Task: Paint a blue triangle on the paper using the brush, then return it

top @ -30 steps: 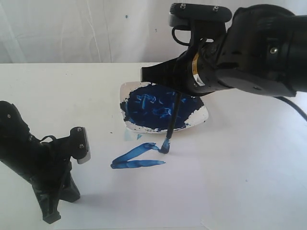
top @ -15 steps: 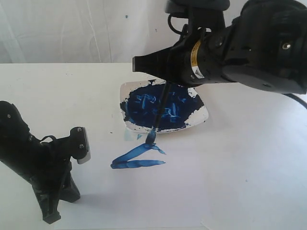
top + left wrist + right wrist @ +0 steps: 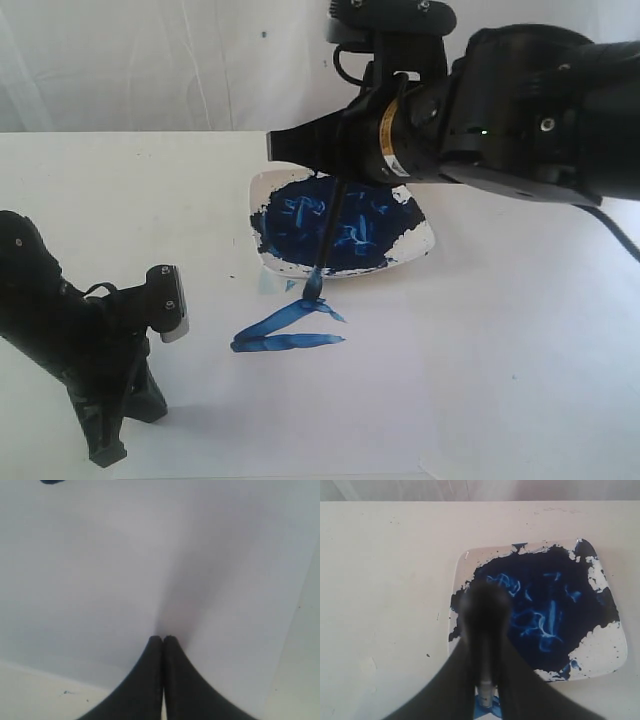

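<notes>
Your desk (image 3: 100,200) is white, and a white curtain (image 3: 150,60) hangs behind it. The paper (image 3: 450,380) lies on the desk in front of a square white dish (image 3: 422,238), which is almost covered with dark blue paint (image 3: 300,225). The right fingers (image 3: 300,148) grip the brush (image 3: 325,235) nearly upright. Its tip is at the top of the blue triangle (image 3: 285,330), just beside the dish. The left fingers (image 3: 150,680) are pressed together, empty, over the paper.
</notes>
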### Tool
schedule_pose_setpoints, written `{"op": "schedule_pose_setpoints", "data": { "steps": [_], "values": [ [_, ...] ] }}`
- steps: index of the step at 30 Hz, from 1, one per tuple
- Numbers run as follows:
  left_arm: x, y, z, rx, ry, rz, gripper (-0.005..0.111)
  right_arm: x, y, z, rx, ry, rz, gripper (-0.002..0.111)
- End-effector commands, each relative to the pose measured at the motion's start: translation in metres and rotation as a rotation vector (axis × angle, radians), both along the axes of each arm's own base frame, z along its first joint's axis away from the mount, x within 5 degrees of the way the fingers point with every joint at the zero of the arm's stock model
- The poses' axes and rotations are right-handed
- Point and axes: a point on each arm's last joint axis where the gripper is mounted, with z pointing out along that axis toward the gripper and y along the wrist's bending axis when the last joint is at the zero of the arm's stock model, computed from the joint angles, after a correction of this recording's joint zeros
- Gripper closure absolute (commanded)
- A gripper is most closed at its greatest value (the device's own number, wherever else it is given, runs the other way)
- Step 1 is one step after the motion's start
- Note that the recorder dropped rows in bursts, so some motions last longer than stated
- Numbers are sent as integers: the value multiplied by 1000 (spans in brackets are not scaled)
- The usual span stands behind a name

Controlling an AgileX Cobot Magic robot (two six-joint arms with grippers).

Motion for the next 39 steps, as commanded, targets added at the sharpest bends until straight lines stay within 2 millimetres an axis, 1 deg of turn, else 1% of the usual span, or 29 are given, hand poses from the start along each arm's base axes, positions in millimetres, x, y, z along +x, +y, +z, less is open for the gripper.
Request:
{"op": "schedule_pose_setpoints", "data": {
  "steps": [1,13,18,31,39],
  "values": [
    [-5,-2,-2,-6,35,-4,107,2,0,-4,-25,1,-13,108],
    [-5,-2,-2,-6,35,-4,107,2,-7,-7,-62,40,-86,108],
    [-5,-2,-2,-6,35,-4,107,0,-9,-9,-82,67,-83,108],
    [-5,-2,-2,-6,35,-4,107,-5,-21,2,-108,64,-126,108],
    [-5,-2,-2,-6,35,-4,107,-8,-27,2,-152,97,-148,108]
  ]
}}
